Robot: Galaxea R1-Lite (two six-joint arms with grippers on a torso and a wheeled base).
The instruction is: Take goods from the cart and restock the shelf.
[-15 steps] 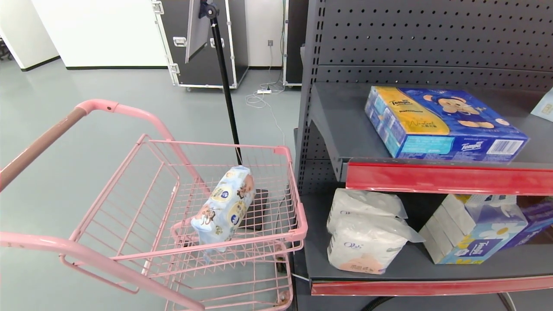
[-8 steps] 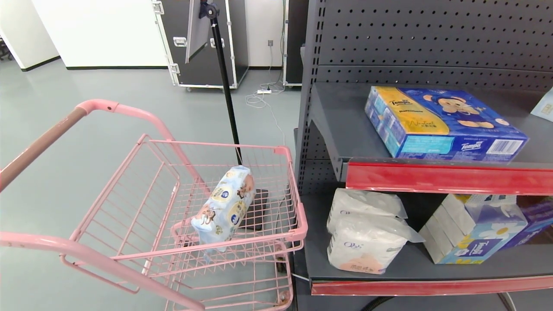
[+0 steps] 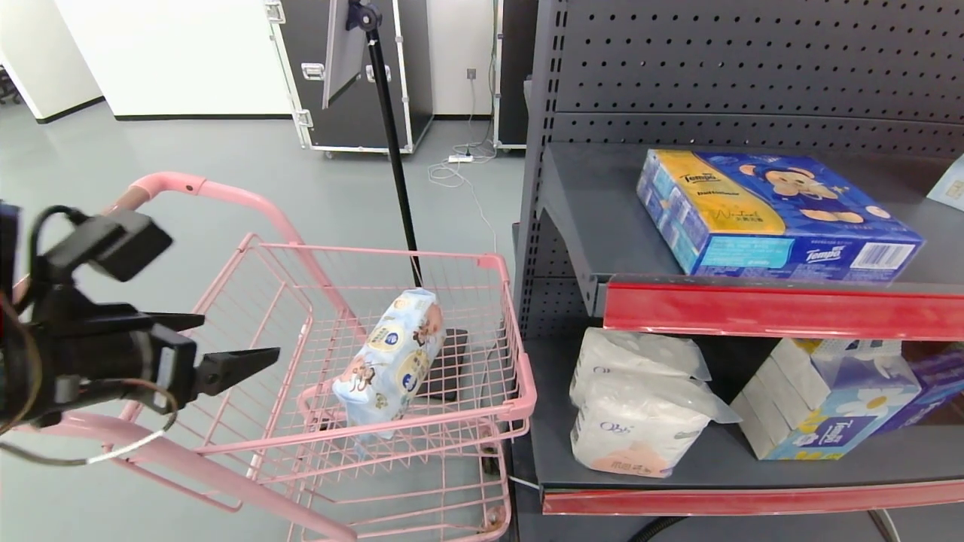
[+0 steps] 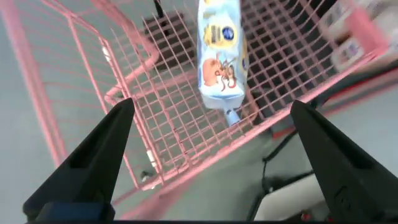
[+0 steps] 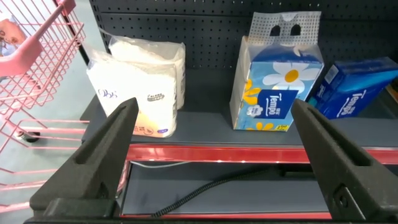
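Left gripper: fingers spread, empty, above handle-side rim of pink cart. Pale blue tissue pack tilted on end inside basket, apart from gripper. Shelf just right of cart.

Left wrist view: pack lies beyond gap between fingers, untouched.

Right wrist view: right gripper spread, empty, facing lower tier; white packs there.
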